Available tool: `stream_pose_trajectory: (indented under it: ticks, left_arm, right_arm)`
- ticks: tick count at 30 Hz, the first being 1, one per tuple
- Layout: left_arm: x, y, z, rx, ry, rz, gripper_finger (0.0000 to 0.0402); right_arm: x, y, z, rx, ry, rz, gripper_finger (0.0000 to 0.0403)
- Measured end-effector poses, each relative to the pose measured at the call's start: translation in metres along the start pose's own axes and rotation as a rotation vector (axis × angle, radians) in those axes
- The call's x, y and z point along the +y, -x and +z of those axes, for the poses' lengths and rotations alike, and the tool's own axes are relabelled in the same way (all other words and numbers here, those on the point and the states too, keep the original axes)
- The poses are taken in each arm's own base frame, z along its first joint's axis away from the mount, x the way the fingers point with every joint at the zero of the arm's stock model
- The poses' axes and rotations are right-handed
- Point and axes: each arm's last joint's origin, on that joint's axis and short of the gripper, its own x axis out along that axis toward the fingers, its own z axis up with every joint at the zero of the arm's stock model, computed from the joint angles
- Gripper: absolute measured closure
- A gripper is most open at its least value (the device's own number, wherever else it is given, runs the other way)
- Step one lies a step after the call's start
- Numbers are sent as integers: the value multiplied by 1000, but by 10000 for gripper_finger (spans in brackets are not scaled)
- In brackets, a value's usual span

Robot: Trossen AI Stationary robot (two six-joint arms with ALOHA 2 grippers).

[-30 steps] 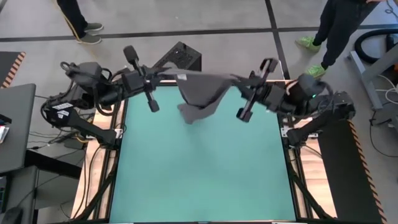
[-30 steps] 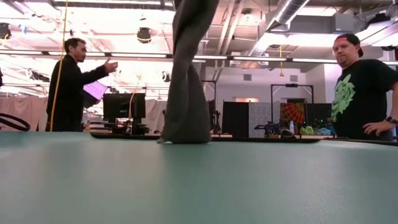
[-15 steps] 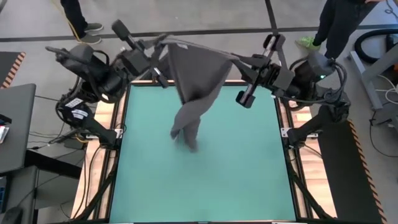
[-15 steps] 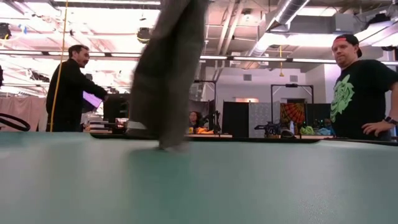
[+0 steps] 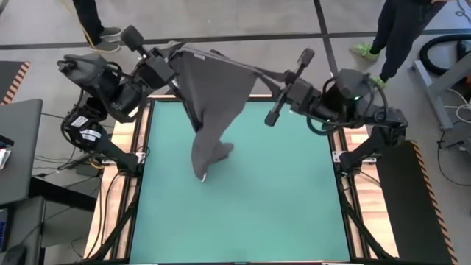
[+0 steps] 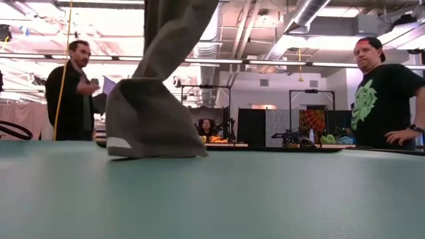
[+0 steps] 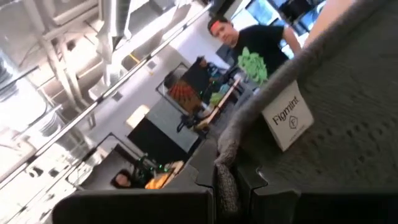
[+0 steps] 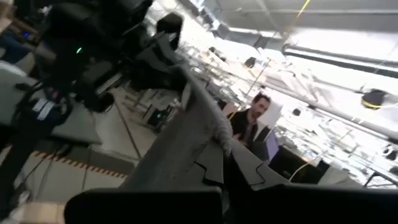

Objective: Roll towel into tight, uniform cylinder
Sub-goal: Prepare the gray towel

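Note:
The dark grey towel point(image 5: 213, 88) hangs from both grippers above the far part of the teal mat point(image 5: 280, 191). Its top edge spans between them. Its lower end point(image 6: 153, 123) lies bunched on the mat, with a white strip point(image 6: 119, 143) showing at its bottom. My left gripper point(image 5: 176, 54) is shut on one upper corner, and my right gripper point(image 5: 259, 73) is shut on the other. A white tag point(image 7: 287, 118) shows on the cloth near the left fingers. My left gripper pinches the towel's top edge at a corner point(image 7: 227, 163) between its two fingers, close to the white tag. It comes roughly level from the table's left. The cloth hangs below it. How many layers it holds I cannot tell. My right gripper pinches the towel's other upper corner point(image 8: 219, 138) between its two fingers, coming roughly level from the table's right. The top edge point(image 8: 189, 93) runs from there toward the left arm, nearly taut. The rest hangs down with its lower end on the mat.
Wooden table borders point(image 5: 125, 147) flank the mat on both sides. A black box point(image 5: 217, 68) sits beyond the far edge. People stand in the room beyond the table, one at left point(image 6: 73, 93) and one at right point(image 6: 388, 93). The mat's near half lies bare.
Both grippers have risen, still shut on the towel's upper corners, and the left one has rolled. The hanging towel has swung toward the table's near-left, and its lower end now lies bunched on the mat nearer the low camera.

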Motion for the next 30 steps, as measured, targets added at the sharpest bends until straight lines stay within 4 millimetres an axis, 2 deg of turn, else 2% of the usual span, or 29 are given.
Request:
stream_pose_trajectory:
  ticks: [5,9,11,15,19,21,23,25,30]
  left_arm:
    - [3,-1,-2,16,7,7,401]
    - [-13,9,-7,102,-42,-75,401]
    - [-22,16,-12,139,-49,-138,401]
    - [-42,36,-26,199,-9,-317,401]
    - [-56,57,-37,266,206,-648,401]
    - [-61,66,-39,310,292,-821,401]
    - [-63,70,-39,325,322,-923,401]
    - [-63,68,-40,309,286,-903,401]
    - [-55,42,-45,299,118,-578,401]
  right_arm:
    - [-12,0,-1,-13,-6,-58,386]
    - [-8,3,-3,22,-86,-4,386]
    - [1,7,-6,72,-131,61,386]
    - [31,13,-16,228,-242,209,386]
    - [67,23,-23,384,-308,339,386]
    - [82,28,-23,423,-302,390,386]
    - [91,32,-22,428,-251,420,386]
    - [90,30,-23,431,-160,342,386]
    - [69,12,-36,511,65,47,386]
